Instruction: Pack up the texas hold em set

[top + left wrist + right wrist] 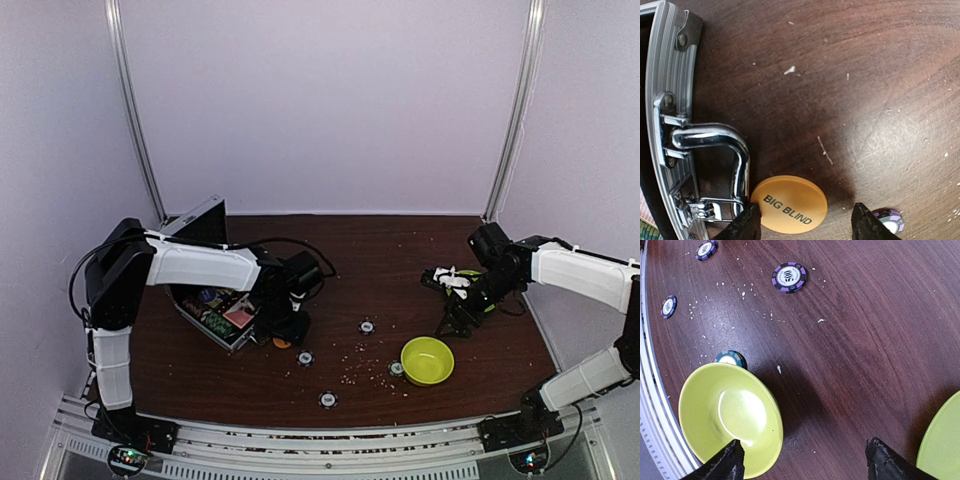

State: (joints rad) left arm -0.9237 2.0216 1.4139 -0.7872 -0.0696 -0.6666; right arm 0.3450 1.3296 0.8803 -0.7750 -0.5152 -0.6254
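Dark wood table [400,250], crumbs scattered toward the front edge. Open case [215,322] at the left side, orange button [789,204] just beside it. Three purple chips [366,326] mid-front. Green bowl [427,360] front right, teal chip [730,358] against it. Green plate [942,440] near the right edge.

Your case [213,312] sits at the left of the table [400,250], with its handle [715,145] on the side facing the middle. The button [789,204] lies just beside that handle, between the fingers of your left end effector [805,225]. A near chip [888,220] lies close beyond it. On the right, the bowl [725,410] stands near the front edge, with another chip [730,358] right at its left rim. The plate [942,440] lies behind the bowl, and your right end effector [805,450] is above the gap between them.
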